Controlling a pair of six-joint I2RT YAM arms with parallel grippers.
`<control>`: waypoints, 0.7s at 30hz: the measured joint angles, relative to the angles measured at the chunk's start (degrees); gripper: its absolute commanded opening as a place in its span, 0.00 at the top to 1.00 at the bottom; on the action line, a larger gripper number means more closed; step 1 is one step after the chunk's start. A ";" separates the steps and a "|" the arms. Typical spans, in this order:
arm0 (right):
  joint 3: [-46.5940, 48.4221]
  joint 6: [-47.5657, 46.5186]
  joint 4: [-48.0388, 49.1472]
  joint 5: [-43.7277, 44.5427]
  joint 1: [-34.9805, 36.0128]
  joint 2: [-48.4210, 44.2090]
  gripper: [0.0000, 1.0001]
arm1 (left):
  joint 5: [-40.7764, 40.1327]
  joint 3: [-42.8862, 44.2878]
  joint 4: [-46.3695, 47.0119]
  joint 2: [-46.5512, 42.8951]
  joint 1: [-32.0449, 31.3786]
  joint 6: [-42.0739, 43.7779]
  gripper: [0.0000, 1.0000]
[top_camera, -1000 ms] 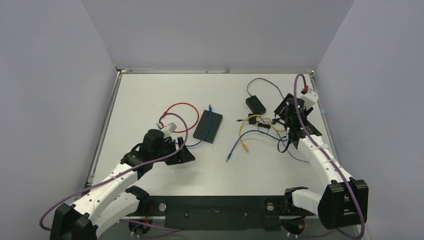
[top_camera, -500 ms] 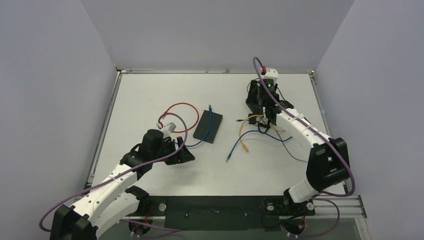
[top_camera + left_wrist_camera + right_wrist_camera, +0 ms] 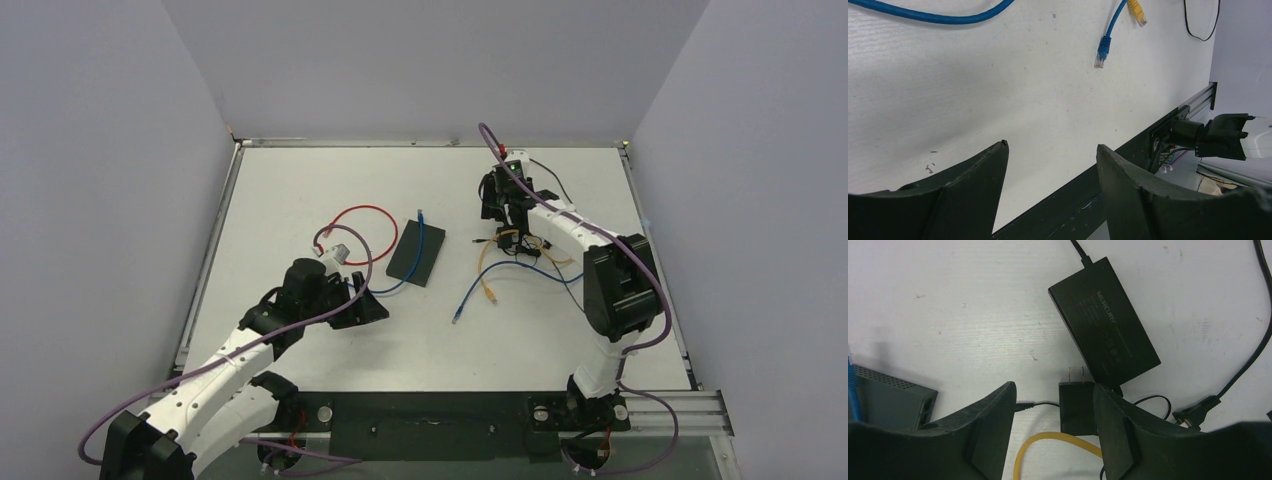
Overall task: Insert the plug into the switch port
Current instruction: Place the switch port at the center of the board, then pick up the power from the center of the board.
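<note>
My right gripper (image 3: 1052, 390) is spread wide and holds nothing. It hangs above the table (image 3: 948, 300) on the right of the switch (image 3: 416, 252), a little further back. Directly below the open jaws lies a small two-pronged power adapter (image 3: 1077, 407). Just beyond that, further from the switch, is a black MERCURY box (image 3: 1104, 322) with a lead running out of its far end. From this wrist I see only one corner of the switch, at the lower left, with what looks like a port opening on its side. I judge the wide opening to be a search posture: the fingers are open enough to drop over whatever I choose, though no data plug lies under them.

My left gripper (image 3: 1052, 146) is also open and empty, parked low on the near-left side of the switch. It looks placed to steady the switch body once a plug is pushed in.

The loose ends lie on the near-right of the switch, a blue plug (image 3: 1102, 50) and, just behind it, a yellow plug (image 3: 1137, 11). Both lie free on the table, touched by neither arm. One blue cable (image 3: 421, 225) already runs across the top of the switch. I cannot tell whether it is seated in a port.
</note>
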 measured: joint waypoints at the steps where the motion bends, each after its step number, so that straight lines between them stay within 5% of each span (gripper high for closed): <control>1: 0.00 0.02 -0.33 0.00 -0.04 0.26 0.46 | 0.00 0.00 0.00 0.02 0.00 -0.02 0.37; 21: -3.45 2.43 -2.47 -0.94 -1.51 1.03 0.48 | 0.46 -0.57 1.11 1.33 0.00 -0.31 0.37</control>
